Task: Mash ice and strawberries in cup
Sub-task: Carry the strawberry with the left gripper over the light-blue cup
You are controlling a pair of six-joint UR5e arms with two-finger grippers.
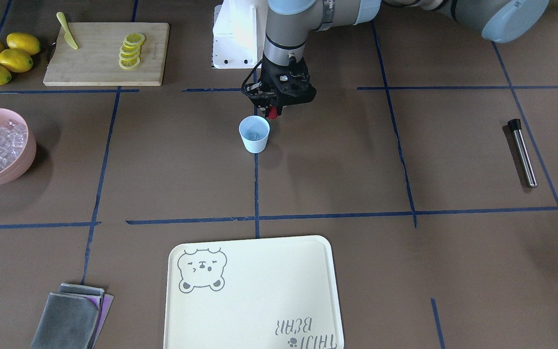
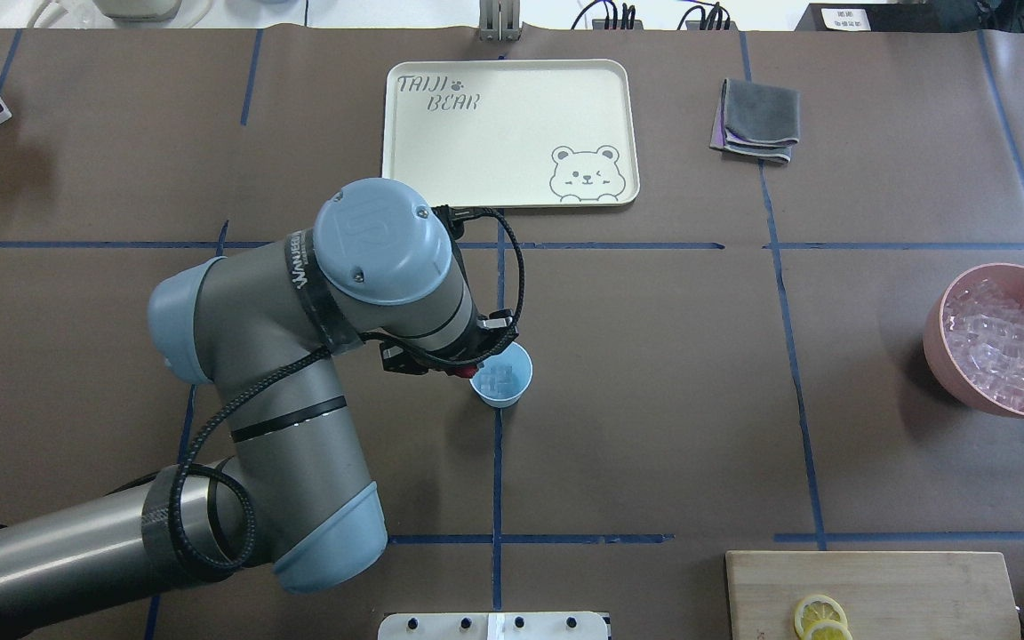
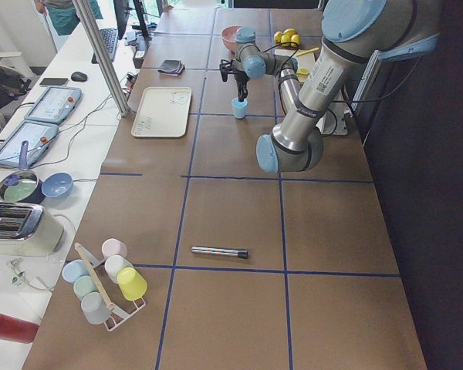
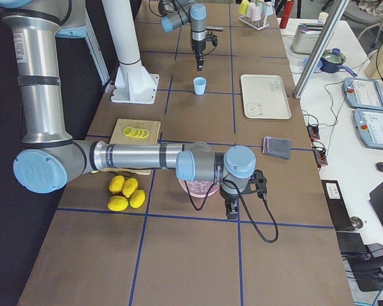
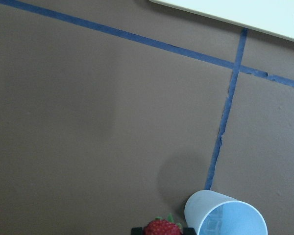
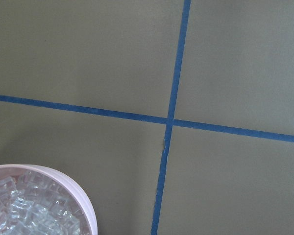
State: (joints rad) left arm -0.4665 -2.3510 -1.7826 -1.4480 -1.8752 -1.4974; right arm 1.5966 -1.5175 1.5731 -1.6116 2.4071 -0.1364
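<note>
The left gripper (image 1: 272,114) is clamped on the strawberry (image 5: 162,228), pinching its sides, leaves down. The fruit looks soft and light, so a gentle squeeze should do; a harder one would likely bruise it. It hangs just beside the cup (image 1: 254,134), on the robot's side of the rim and not over the mouth. The cup stands upright mid-desk (image 1: 356,160) with ice (image 2: 499,379) inside. It is probably light and easily tipped, and the cubes hard and slick. The left wrist points straight down, elbow folded. Whether the right gripper (image 4: 232,209), by the bowl (image 1: 29,150), is clenched or released, I cannot tell.
</note>
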